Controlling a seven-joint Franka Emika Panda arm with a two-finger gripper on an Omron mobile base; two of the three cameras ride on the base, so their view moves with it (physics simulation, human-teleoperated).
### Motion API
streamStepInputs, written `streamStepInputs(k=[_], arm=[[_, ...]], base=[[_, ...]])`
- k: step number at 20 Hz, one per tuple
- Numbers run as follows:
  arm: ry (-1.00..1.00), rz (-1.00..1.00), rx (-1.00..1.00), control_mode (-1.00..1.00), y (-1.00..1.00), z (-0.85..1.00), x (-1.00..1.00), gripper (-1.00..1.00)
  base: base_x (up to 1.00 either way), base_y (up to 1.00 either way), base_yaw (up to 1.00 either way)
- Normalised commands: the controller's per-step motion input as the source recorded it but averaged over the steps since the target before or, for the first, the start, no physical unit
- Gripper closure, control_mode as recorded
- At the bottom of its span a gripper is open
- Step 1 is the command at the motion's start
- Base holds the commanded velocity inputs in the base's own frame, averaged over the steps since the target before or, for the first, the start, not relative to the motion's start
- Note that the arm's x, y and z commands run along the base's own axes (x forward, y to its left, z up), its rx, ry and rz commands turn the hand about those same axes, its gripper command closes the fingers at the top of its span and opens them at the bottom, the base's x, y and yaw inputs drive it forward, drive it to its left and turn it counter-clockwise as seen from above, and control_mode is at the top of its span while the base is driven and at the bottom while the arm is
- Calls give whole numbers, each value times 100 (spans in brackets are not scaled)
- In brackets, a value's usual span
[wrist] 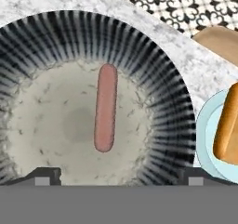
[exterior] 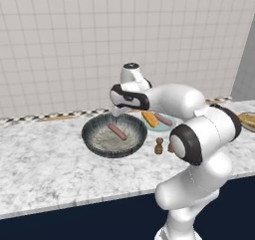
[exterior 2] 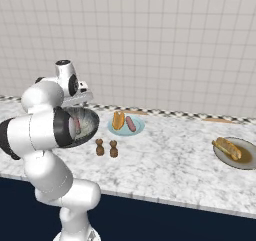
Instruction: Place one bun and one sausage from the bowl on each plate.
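On the marble counter (exterior: 45, 169) right in front of me sits the big dark ribbed bowl (exterior: 93, 127), and there's just one pink sausage (exterior: 117, 131) lying loose on its speckled floor, roughly in the middle. My gripper (wrist: 118, 174) hangs above the bowl with the fingers spread wide apart, nothing between them, the sausage sitting at about 12 o'clock from my fingertips (wrist: 44, 175) in the hand view. Just past the bowl's rim at 3 o'clock is the pale blue plate (exterior 2: 139, 129), already carrying a bun (exterior 2: 118, 120) and another sausage (exterior 2: 131, 123) side by side. Two little brown shakers (exterior 2: 106, 147) stand close together on the counter near that plate, at its 6 o'clock in the right base view. Way off toward 3 o'clock from there, well apart from everything else, is the brownish-rimmed plate (exterior 2: 247, 161) with a bun (exterior 2: 227, 147) on it.
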Motion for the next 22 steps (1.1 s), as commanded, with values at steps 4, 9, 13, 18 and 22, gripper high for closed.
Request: streamStepInputs(k=[4,9,13,18,22], arm=[[12,-13,1,-100,35,-43,2,-100],[19,-7,0,-100,0,-65,15,-100],[21,-7,4,-100,4,-29,0,-100],[-3,-9,-1,-100,0,-17,0,-100],[-10,-8,-6,-100,11,-8,2,-100]], base=[[0,0,0],[0,0,0],[0,0,0],[0,0,0],[0,0,0]])
